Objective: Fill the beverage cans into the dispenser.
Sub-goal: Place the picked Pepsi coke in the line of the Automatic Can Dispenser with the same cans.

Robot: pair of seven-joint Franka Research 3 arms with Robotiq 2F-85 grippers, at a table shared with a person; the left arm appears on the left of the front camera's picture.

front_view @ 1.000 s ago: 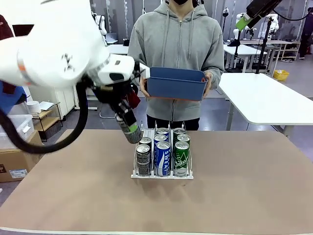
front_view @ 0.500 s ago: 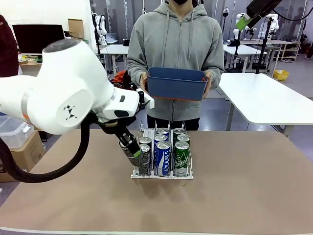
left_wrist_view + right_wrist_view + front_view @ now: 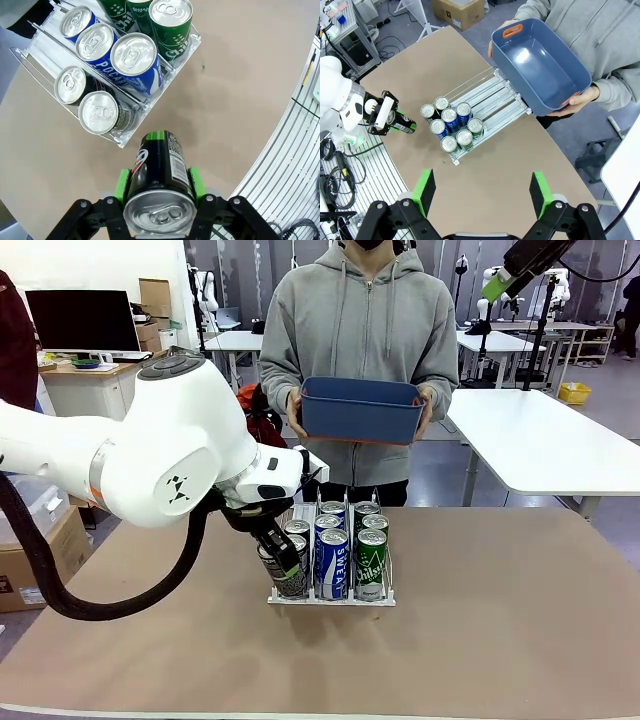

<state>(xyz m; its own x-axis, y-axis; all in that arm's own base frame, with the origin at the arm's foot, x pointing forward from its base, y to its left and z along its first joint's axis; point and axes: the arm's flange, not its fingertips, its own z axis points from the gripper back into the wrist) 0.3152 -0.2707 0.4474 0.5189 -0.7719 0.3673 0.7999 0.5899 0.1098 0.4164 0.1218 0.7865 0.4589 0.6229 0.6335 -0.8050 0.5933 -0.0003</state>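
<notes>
The dispenser point(image 3: 331, 592) stands on the brown tabletop point(image 3: 480, 640), near its middle. It holds eight upright beverage cans point(image 3: 134, 54): two dark grey point(image 3: 293, 578) in the left lane, three blue point(image 3: 332, 562) in the middle lane, three green point(image 3: 371, 562) in the right lane, all at the near end. The far part of each lane is bare.

A ninth can point(image 3: 159, 192), dark with a green band, lies gripped between the green pads point(image 3: 121, 184) of the left pincer point(image 3: 159, 190), which is clenched on its sides. In the right wrist view this can point(image 3: 403, 123) is held apart from the dispenser point(image 3: 485, 107), just off the dark grey lane.

The right pincer point(image 3: 480, 192) hangs high above the tabletop, released, its fingers spread wide with nothing between them.

A person in a grey hooded top stands at the far side, both hands holding a blue tub point(image 3: 361, 410) above the far edge.
</notes>
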